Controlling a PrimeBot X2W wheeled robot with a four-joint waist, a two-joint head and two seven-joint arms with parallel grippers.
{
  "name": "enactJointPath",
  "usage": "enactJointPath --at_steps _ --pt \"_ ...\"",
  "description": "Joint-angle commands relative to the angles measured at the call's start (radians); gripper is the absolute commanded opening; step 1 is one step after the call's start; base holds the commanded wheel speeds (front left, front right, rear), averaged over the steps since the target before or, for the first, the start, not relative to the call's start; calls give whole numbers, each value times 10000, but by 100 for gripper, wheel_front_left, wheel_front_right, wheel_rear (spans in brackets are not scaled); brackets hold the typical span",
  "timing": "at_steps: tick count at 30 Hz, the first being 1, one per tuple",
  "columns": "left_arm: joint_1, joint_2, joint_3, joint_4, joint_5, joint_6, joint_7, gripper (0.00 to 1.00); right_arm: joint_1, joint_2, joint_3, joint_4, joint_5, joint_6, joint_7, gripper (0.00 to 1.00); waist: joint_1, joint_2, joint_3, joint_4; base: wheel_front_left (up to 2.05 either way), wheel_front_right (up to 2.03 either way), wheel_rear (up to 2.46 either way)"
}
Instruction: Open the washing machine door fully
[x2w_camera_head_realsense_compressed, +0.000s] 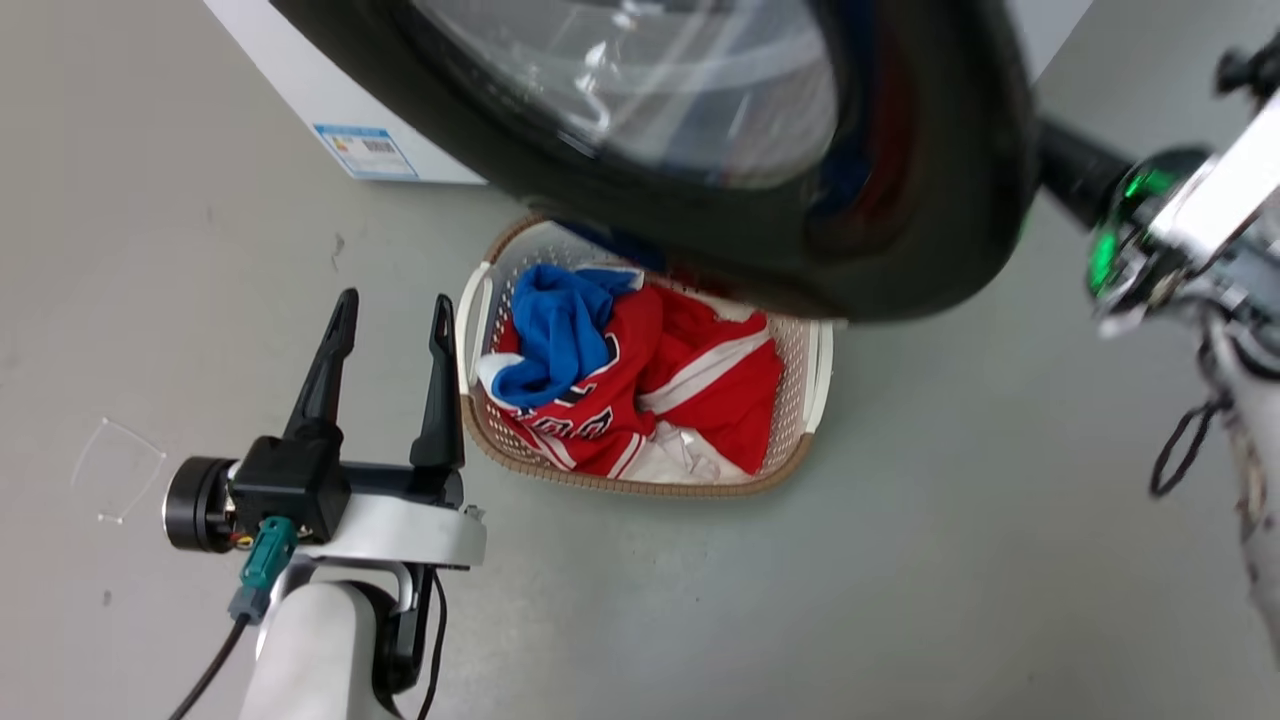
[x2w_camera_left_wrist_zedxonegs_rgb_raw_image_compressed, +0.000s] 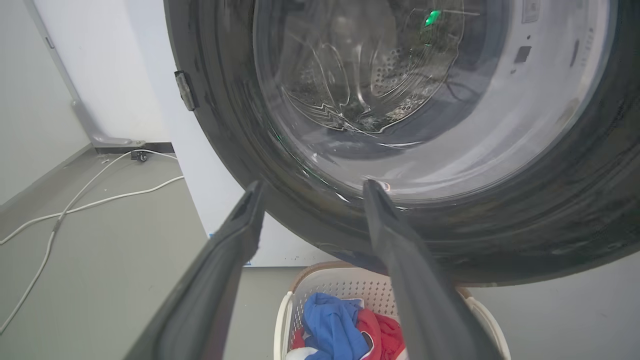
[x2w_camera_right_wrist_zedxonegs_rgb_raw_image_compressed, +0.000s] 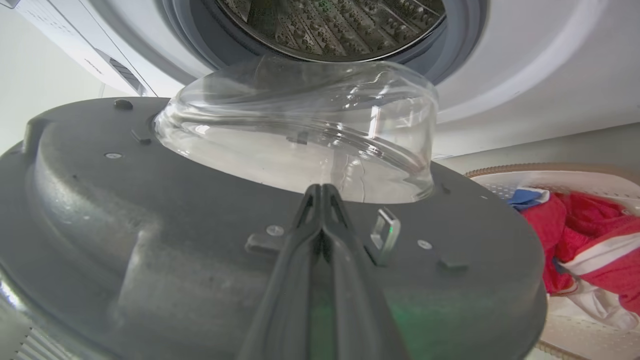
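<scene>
Head view is showing the door (x2w_camera_head_realsense_compressed: 930, 200) standing swung away from the machine (x2w_camera_head_realsense_compressed: 330, 100). Its black ring and clear bowl (x2w_camera_head_realsense_compressed: 650, 90) are stretching across the top of the picture and hiding the far rim of the basket (x2w_camera_head_realsense_compressed: 640, 487) on the floor (x2w_camera_head_realsense_compressed: 900, 560) below. Red and blue clothes (x2w_camera_head_realsense_compressed: 700, 380) are lying heaped in that basket. The left gripper (x2w_camera_head_realsense_compressed: 393, 298) is hovering over the floor just beside the basket's left rim, its 2 fingers spread apart and gripping nothing. A blue label (x2w_camera_head_realsense_compressed: 365, 152) is sitting low on the machine's white front.

Left wrist view is looking between those spread fingers (x2w_camera_left_wrist_zedxonegs_rgb_raw_image_compressed: 240, 235) at the door's outer face, with the basket showing under its lower edge and a white cable (x2w_camera_left_wrist_zedxonegs_rgb_raw_image_compressed: 75, 205) trailing over the floor to the left.

Right wrist view is showing the right gripper (x2w_camera_right_wrist_zedxonegs_rgb_raw_image_compressed: 320, 192) with its 2 fingers pressed together and nothing between them (the tips are lying over the door's grey inner face, just beside the metal latch (x2w_camera_right_wrist_zedxonegs_rgb_raw_image_compressed: 385, 235)). Whether they are touching that face I cannot tell. The bowl is bulging toward the steel drum (x2w_camera_right_wrist_zedxonegs_rgb_raw_image_compressed: 330, 25), whose mouth is standing uncovered beyond it.
</scene>
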Motion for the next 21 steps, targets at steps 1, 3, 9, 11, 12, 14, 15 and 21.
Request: enactJointPath --at_steps 1,3,9,11,12,14,15,21 --pt "205 -13 39 24 62 21 -24 100 426 186 121 -211 118 4 111 0 0 0 -302 -45 0 0 0" --pt "327 -13 36 47 56 52 -24 100 826 281 224 -484 204 4 213 0 0 0 -500 -69 0 0 0" --pt "673 -13 -10 150 77 86 -26 100 2024 522 579 -1464 403 15 509 0 0 0 -1032 -109 0 0 0" --pt "724 -13 -20 166 81 84 -24 100 2215 592 634 -1621 502 15 550 0 0 0 -1124 -108 0 0 0" --pt "784 -13 -23 179 89 95 -24 100 2417 640 688 -1736 625 15 653 0 0 0 -1210 -108 0 0 0" --pt "889 -12 -19 193 103 96 -26 100 2760 642 842 -1985 688 15 811 0 0 0 -1369 -110 0 0 0" --pt "951 -13 -29 201 106 107 -24 100 2948 673 902 -2078 757 15 855 0 0 0 -1443 -106 0 0 0" --pt "1207 -12 -130 242 70 195 -24 100 3832 910 1507 -2690 865 15 1131 0 0 0 -1846 1 0 0 0"
